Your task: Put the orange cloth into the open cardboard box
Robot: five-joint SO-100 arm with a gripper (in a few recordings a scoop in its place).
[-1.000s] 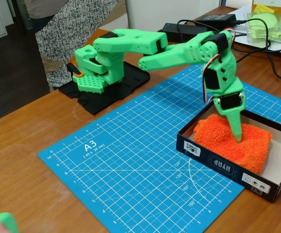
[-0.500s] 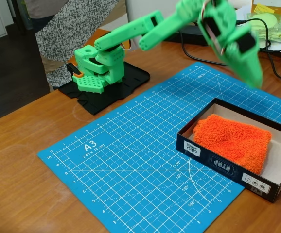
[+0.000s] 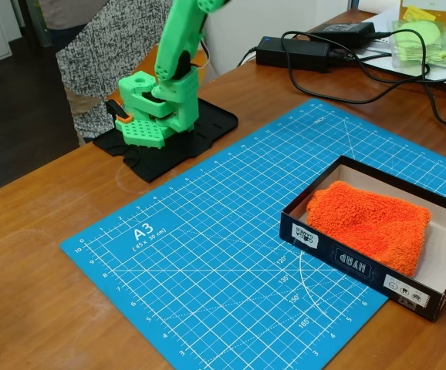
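The orange cloth (image 3: 369,223) lies flat inside the open cardboard box (image 3: 339,252), against its left and front walls. The box is a shallow black-sided tray with a pale inside, standing at the right edge of the blue cutting mat. The green arm (image 3: 178,42) rises straight up from its base (image 3: 157,116) at the back left and leaves the picture at the top. Its gripper is above the top edge, out of view.
A blue A3 cutting mat (image 3: 207,254) covers the middle of the wooden table. A black power brick (image 3: 296,52) and cables lie at the back right, near a pale green bagged item (image 3: 422,38). A chair in patterned fabric (image 3: 103,46) stands behind the arm's base.
The arm has lifted off the cloth in the box and swung back and up over its base, carrying the gripper out of the picture. The cloth stays in the box.
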